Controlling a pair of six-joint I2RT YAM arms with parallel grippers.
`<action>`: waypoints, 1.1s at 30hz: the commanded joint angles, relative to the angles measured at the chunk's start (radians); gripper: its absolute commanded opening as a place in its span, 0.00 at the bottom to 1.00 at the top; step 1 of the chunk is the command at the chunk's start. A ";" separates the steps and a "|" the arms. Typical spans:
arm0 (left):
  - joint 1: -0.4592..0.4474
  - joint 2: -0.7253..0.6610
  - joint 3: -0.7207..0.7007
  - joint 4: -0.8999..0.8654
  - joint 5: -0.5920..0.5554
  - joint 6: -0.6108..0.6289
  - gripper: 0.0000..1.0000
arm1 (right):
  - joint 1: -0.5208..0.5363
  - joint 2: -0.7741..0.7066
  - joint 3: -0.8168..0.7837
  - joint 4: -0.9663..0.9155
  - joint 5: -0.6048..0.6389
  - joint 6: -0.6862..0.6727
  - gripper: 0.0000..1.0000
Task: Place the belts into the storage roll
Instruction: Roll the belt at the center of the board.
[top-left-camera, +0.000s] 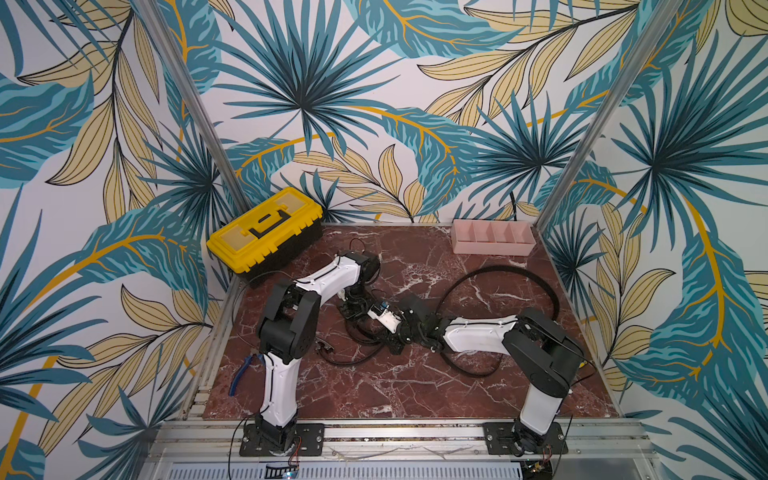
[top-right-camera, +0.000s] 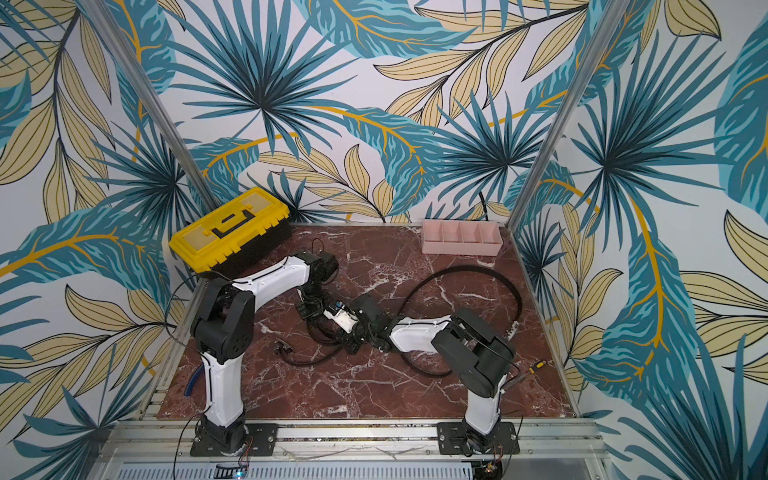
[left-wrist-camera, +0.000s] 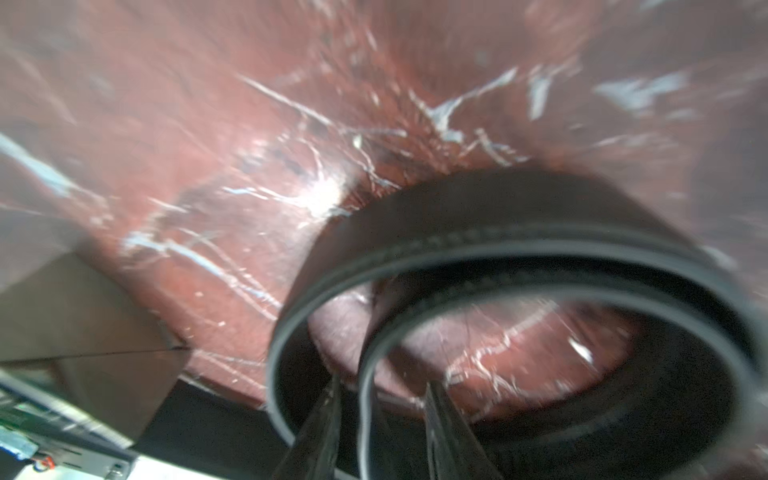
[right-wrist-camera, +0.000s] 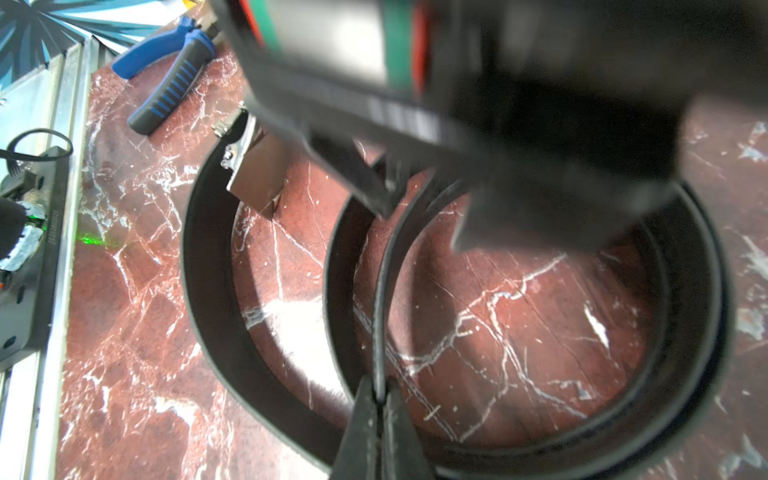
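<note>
One black belt (right-wrist-camera: 208, 291) lies in loose coils on the red marble table, its metal buckle (right-wrist-camera: 253, 174) at the outer end. My right gripper (right-wrist-camera: 379, 395) is shut on an inner turn of the strap, pinching its upper edge. My left gripper (left-wrist-camera: 382, 399) is open, its fingers standing either side of a turn of the same belt (left-wrist-camera: 498, 245) without gripping it. In both top views the two wrists meet mid-table over these coils (top-left-camera: 357, 359). The other belt (top-left-camera: 498, 274) lies as a wide open arc on the right. The pink storage roll (top-left-camera: 492, 241) stands at the back right, its compartments empty.
A yellow-and-black toolbox (top-left-camera: 266, 232) sits closed at the back left. Blue-handled pliers (right-wrist-camera: 170, 79) lie by the left arm's base, near the table's left edge. A small screwdriver (top-right-camera: 536, 365) lies at the right edge, behind the right arm.
</note>
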 joint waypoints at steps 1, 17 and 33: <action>0.023 -0.069 -0.032 0.018 -0.003 0.008 0.41 | -0.005 -0.024 -0.025 0.024 0.015 0.017 0.04; 0.052 -0.681 -0.379 0.032 -0.114 -0.061 1.00 | -0.008 -0.024 0.001 -0.054 0.042 0.001 0.03; -0.282 -0.982 -0.938 0.437 -0.164 -0.681 1.00 | -0.007 -0.022 -0.005 -0.085 0.048 0.042 0.02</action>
